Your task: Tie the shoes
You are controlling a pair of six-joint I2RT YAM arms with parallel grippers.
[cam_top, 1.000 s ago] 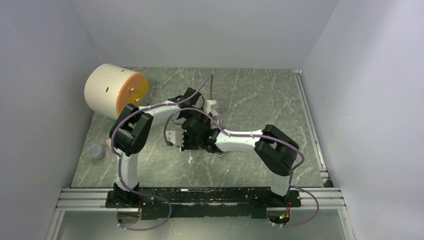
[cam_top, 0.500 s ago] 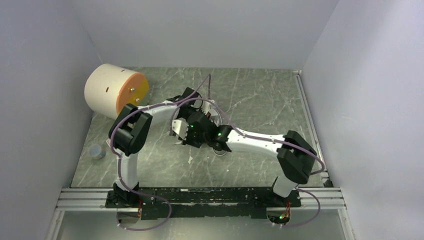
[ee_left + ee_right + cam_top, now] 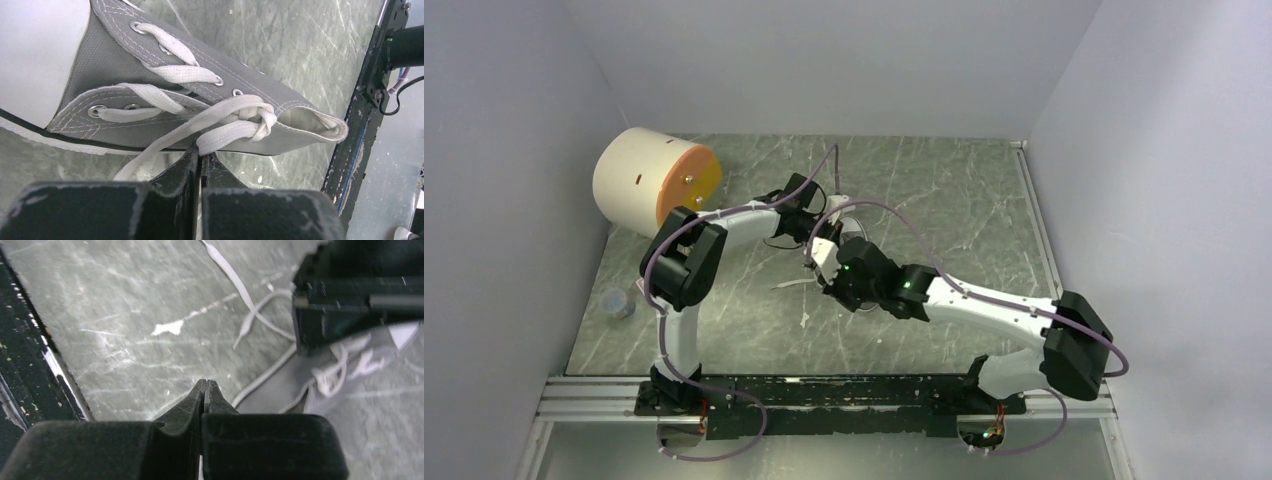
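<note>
Arms hide it in top view. My left wrist cam shows left gripper (image 3: 200,156) pinching the white lace (image 3: 227,131) of the grey canvas sneaker (image 3: 115,65). Right gripper (image 3: 204,386) pressed together above the green marbled tabletop (image 3: 125,315).

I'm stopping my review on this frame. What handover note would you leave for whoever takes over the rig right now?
Left gripper: shut on a lace right beside the sneaker.
Right gripper: shut, raised over the table; whether it pinches a lace cannot be told.
Sneaker: mid-table, between the two wrists.
Done: one crossing of the laces at the top eyelets.
Left: no bow loops show yet; they need to be formed and pulled tight.
</note>
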